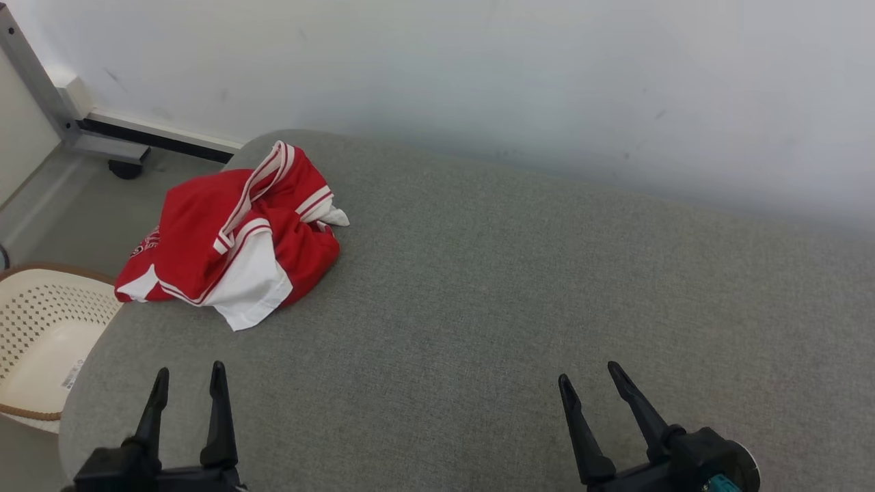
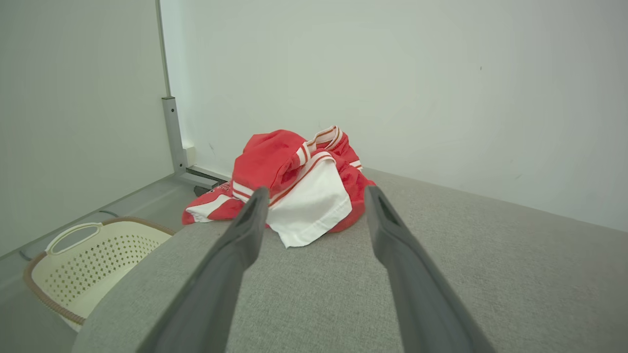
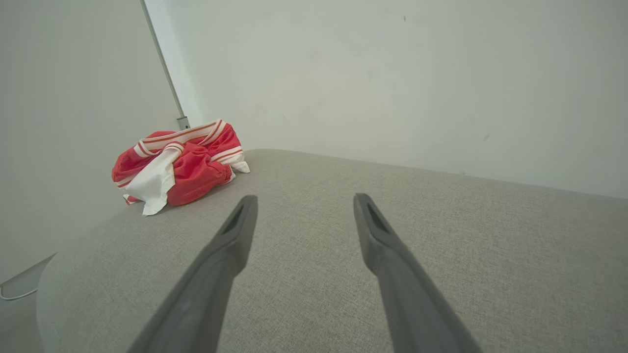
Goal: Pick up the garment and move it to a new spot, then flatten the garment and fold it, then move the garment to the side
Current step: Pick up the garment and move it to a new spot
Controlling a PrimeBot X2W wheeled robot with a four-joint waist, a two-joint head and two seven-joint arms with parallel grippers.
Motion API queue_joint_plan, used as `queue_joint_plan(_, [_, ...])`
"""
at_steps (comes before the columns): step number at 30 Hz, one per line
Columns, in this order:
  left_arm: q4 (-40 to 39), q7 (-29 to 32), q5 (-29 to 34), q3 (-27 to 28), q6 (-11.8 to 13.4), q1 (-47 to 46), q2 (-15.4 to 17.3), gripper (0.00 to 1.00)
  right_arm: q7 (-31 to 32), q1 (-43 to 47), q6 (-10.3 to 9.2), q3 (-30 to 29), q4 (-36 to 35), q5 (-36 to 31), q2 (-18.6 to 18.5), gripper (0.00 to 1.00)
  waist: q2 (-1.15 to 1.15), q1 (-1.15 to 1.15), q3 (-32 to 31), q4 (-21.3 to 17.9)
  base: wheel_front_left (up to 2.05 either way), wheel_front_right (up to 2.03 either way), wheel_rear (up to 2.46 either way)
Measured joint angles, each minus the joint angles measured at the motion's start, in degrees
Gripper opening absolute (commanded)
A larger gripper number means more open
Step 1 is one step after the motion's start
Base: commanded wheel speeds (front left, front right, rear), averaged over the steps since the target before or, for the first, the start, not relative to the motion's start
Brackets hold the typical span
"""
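A crumpled red and white garment (image 1: 236, 236) with striped trim lies in a heap at the far left end of the grey upholstered surface (image 1: 519, 307), partly over its left edge. My left gripper (image 1: 189, 379) is open and empty at the near left, a short way in front of the heap. In the left wrist view the garment (image 2: 294, 186) sits just beyond the left gripper (image 2: 316, 196). My right gripper (image 1: 588, 374) is open and empty at the near right, far from the cloth. In the right wrist view the garment (image 3: 181, 164) lies off to the left of the right gripper (image 3: 304, 198).
A cream perforated laundry basket (image 1: 41, 335) stands on the floor just left of the surface, seen too in the left wrist view as the basket (image 2: 83, 267). A white wall (image 1: 519, 82) runs behind. A grey metal frame leg (image 1: 41, 89) stands at the far left corner.
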Motion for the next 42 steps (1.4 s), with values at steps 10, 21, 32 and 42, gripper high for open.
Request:
queue_joint_plan(10, [14.8, 0.0, -1.1, 4.6, -3.1, -17.4, 1.5, 1.00, 0.0, -5.8, 0.00, 1.0, 0.2, -1.2, -3.7, 1.00, 0.00, 0.00, 6.6, -1.7, 0.00, 0.00, 0.00])
queue_joint_plan(21, [37.3, 1.6, -1.9, 4.4, -6.3, -41.1, 6.5, 1.00, 0.0, -9.2, 0.00, 1.3, 0.5, -2.0, -7.1, 1.00, 0.01, 0.01, 15.2, -3.7, 0.00, 0.00, 0.00])
queue_joint_plan(32, [53.0, 14.9, -0.2, 1.9, -5.0, -54.5, 10.3, 1.00, 0.0, -11.1, 0.00, 1.3, 0.4, -2.0, -8.0, 1.00, 0.01, 0.00, 19.9, -5.8, 0.00, 0.00, 0.00])
queue_joint_plan(42, [61.6, 25.2, 0.1, 0.2, -5.3, -59.6, 12.9, 1.00, 0.0, -12.9, 0.00, 1.5, 0.6, -2.1, -7.9, 1.00, 0.01, 0.00, 22.1, -7.4, 0.00, 0.00, 0.00])
